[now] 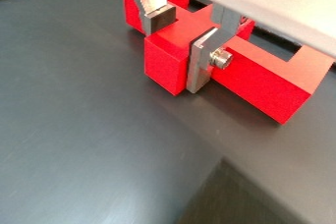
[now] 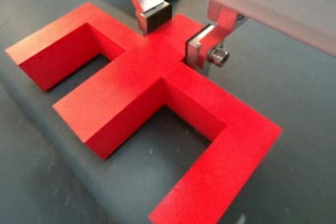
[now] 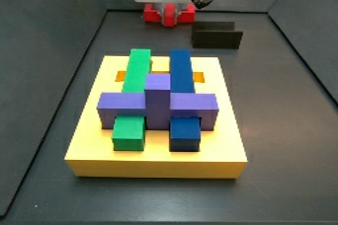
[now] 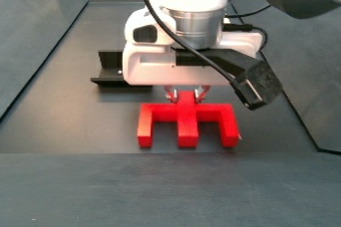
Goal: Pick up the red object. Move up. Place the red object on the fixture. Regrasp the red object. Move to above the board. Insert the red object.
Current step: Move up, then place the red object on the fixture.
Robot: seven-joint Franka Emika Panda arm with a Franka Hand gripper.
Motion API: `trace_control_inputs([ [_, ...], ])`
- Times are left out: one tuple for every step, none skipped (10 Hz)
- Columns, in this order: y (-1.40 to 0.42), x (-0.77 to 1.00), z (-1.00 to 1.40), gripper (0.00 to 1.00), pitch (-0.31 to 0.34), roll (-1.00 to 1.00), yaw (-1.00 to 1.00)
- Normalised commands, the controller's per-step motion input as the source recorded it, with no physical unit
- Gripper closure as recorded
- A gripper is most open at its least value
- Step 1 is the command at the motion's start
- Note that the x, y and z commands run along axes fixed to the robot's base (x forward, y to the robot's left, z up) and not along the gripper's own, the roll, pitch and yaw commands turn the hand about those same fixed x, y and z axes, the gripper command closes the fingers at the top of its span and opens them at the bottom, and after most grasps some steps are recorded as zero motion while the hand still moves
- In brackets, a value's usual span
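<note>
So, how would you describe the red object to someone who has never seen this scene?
Beyond the yellow board, on the dark floor, the end effector hangs low. The red object lies flat beneath it: a comb-shaped block with three prongs. It is the only red piece, next to the fixture.

Dark matte surface (image 3: 79, 91), walled in on its sides by grey panels.

Lying on it:
- Red object (image 4: 188, 122), comb-shaped, flat on the surface at the end under the arm. Prongs visible in both side views; in a wrist view (image 2: 144, 90) three prongs spread off a common bar.
- Fixture (image 3: 218, 36), dark, standing just beside the red object; in a side view (image 4: 110, 70) partly hidden behind the arm.
- Yellow board (image 3: 158, 120), well apart from both, carrying green, blue and purple blocks.

Claw (image 4: 194, 94) directly over the red object, fingers (image 2: 153, 14) straddling its bar, plates closed on it.
</note>
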Motion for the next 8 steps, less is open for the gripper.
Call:
trace_control_inputs([
  [0.0, 0.0, 0.83, 1.0, 0.0, 0.0, 0.0],
  [0.01, 0.03, 0.84, 1.0, -0.005, 0.0, 0.04],
  [0.01, -0.03, 0.56, 1.0, 0.048, 0.03, 0.03],
  [0.01, 0.01, 0.27, 1.0, 0.039, 0.06, 0.02],
  [0.0, 0.0, 0.0, 1.0, 0.0, -0.02, 0.0],
  [0.0, 0.31, 0.0, 1.0, -0.023, -0.34, -0.07],
  [-0.03, 0.57, 0.23, 1.0, -0.006, -0.61, -0.15],
  [-0.15, 0.57, 0.54, 1.0, -0.011, -0.76, -0.17],
])
